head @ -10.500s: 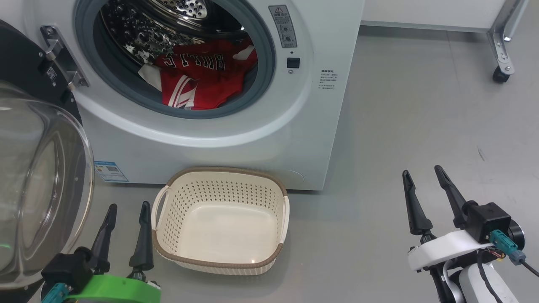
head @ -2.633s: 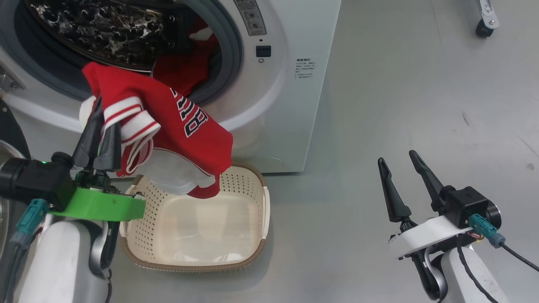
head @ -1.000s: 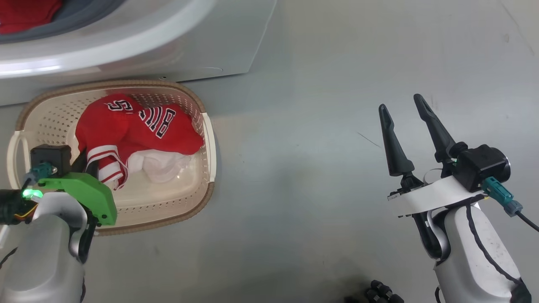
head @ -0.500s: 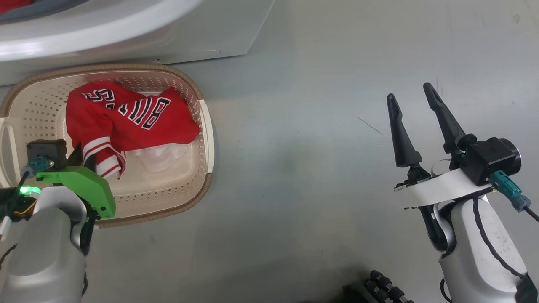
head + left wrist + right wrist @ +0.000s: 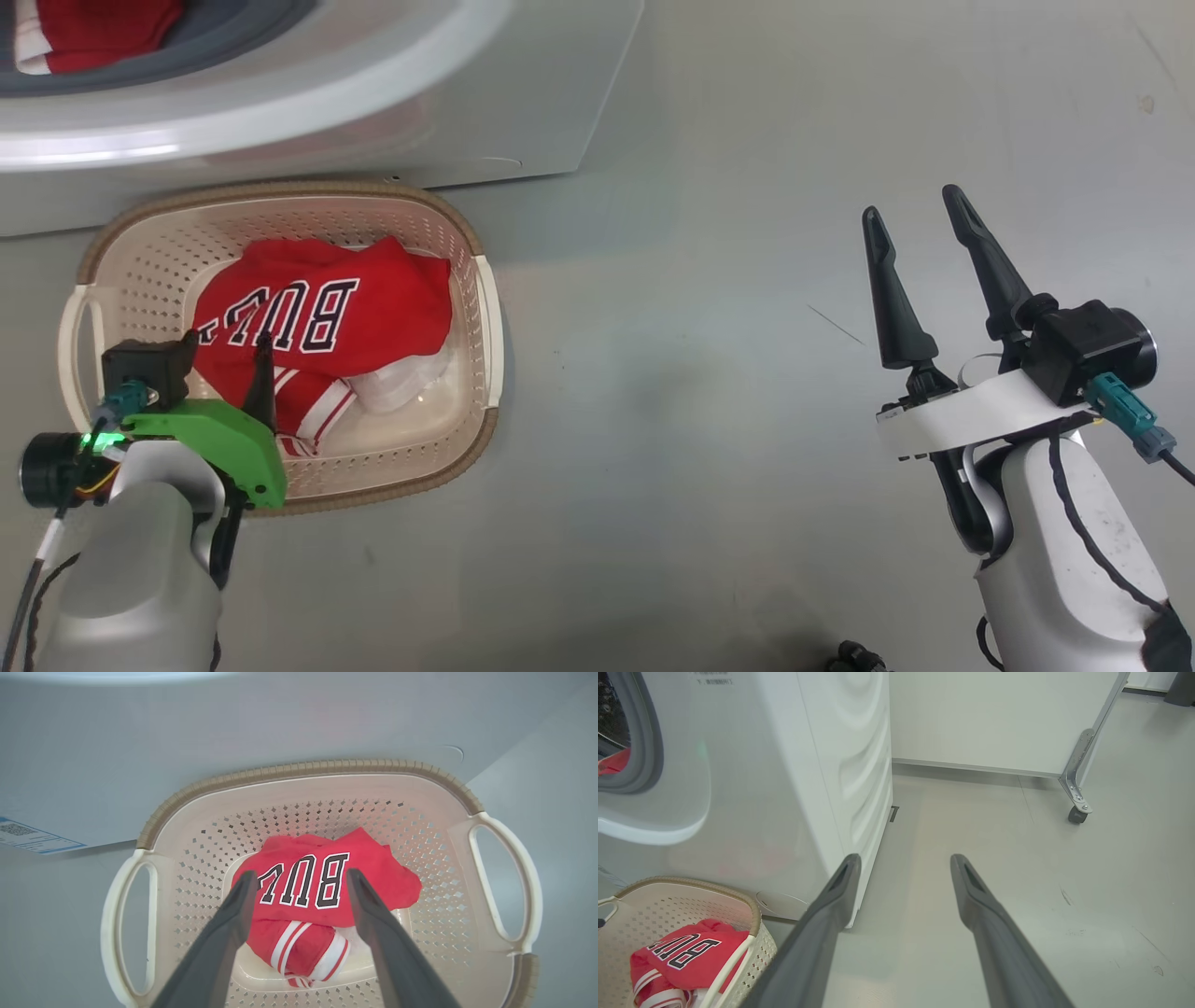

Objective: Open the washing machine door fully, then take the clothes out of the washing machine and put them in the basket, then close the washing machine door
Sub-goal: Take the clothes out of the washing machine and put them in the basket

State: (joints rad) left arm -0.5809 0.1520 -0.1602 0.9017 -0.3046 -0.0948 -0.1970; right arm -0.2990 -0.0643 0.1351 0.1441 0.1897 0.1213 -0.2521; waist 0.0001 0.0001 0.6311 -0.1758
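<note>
Clothes [image 5: 373, 299] released into basket [image 5: 280, 210]; left gripper [image 5: 300, 875] opened.

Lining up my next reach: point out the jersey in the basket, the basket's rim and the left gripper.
jersey [image 5: 401, 308], head view, red panel right of the lettering.
basket [image 5: 299, 767], left wrist view, brown far rim.
left gripper [image 5: 301, 873], left wrist view, midway between its open fingertips.
</note>
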